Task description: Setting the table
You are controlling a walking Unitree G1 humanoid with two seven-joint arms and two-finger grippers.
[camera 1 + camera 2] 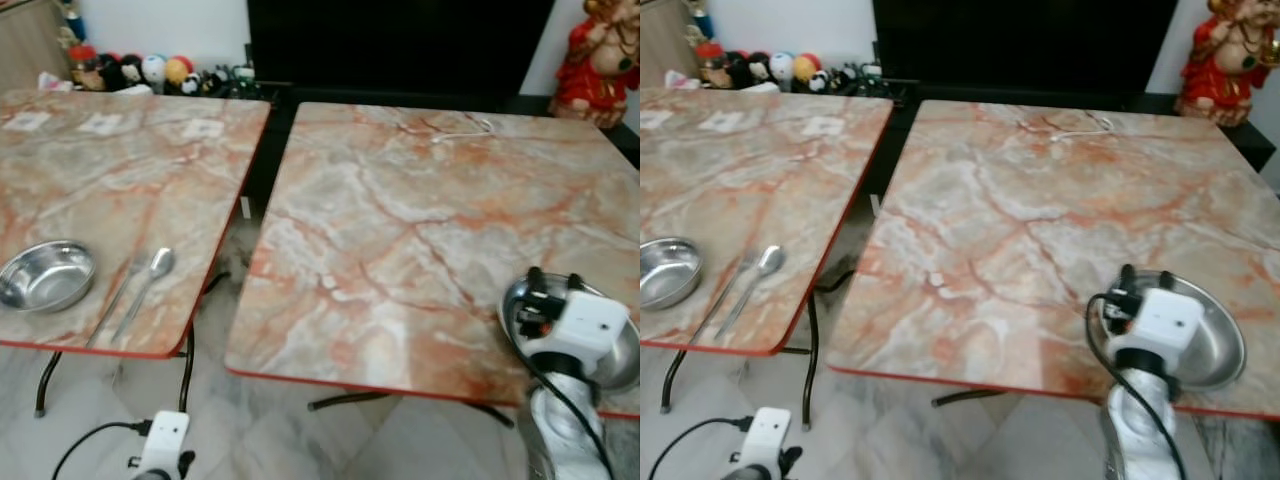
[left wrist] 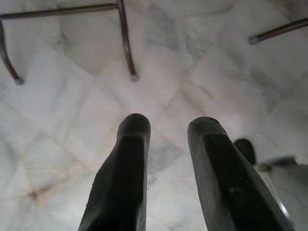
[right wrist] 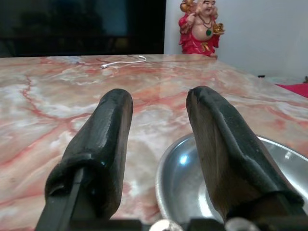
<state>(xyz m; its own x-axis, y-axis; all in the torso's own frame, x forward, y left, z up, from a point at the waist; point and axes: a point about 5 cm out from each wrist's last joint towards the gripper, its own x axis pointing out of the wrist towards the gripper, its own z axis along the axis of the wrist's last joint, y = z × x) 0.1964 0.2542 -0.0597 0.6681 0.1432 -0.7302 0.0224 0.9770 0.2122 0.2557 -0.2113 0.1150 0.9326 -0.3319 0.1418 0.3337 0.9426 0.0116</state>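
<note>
Two tables (image 1: 430, 240) – right hand (image 3: 159, 103) parted over plate (image 3: 192, 183) | left hand (image 2: 168, 125) parted

Legible text, labels, brands, numbers, signs: none. Three small white cards (image 1: 101, 124) lie on the far part of the left desk (image 1: 120, 180); any print on them is too blurred to read. No marking can be made out on any other item.

light: soft, even indoor | glare: sheen on the right table (image 1: 420, 220) | focus: slight overall blur (far edge softest)
</note>
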